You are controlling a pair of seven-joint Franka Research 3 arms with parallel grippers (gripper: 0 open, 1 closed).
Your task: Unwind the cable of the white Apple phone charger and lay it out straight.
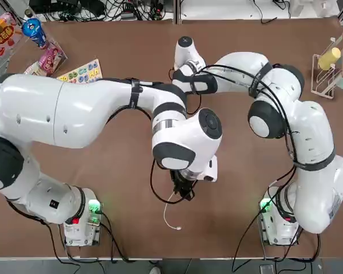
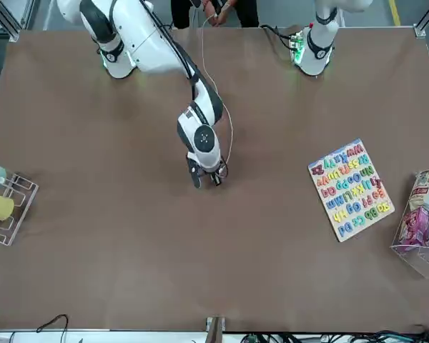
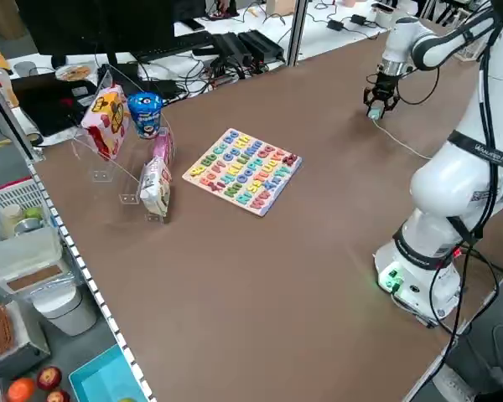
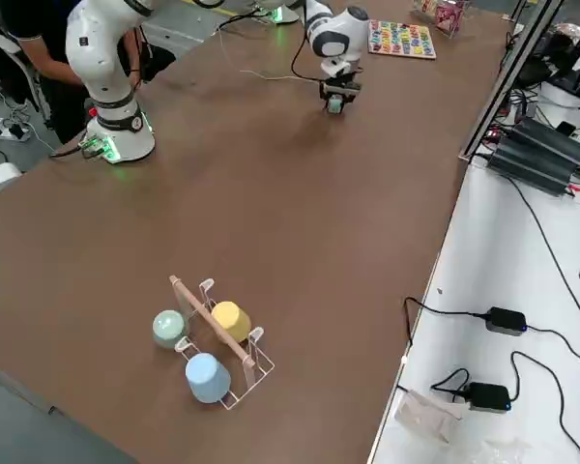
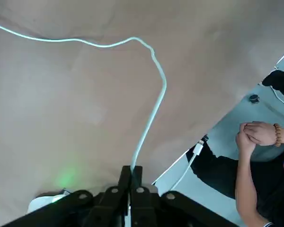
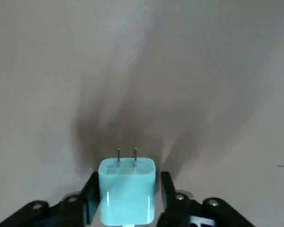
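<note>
The left gripper [image 1: 186,192] is over the middle of the bench [image 1: 126,188], toward the near side, its fingers closed tight on the cable [image 5: 149,120]. The connector [image 1: 178,228] hangs loose below it, toward the near edge.

The right gripper [image 2: 206,179] is low over the middle of the bench, farther from the robot than the left one. Its fingers stand partly apart with the white Apple phone charger [image 6: 127,191] between them — one finger against the block, a narrow gap showing beside the other. The charger's two prongs point away from the gripper, toward the bench. Whether it touches the bench I cannot tell.

Between the two grippers the cable runs in a loose curve, bending rather sharply at one spot near the left fingers; it is not straight.

The alphabet puzzle board [image 2: 351,189] lies on the left, toward the far side, and the snack packs [image 1: 43,51] are in a clear holder [image 3: 130,188] at the far left. On the far right is a white wire rack [image 4: 242,387] with yellow, blue and green cups [image 4: 208,377]. A person [image 5: 260,175] is just past the near edge, hands [image 5: 255,135] together.
</note>
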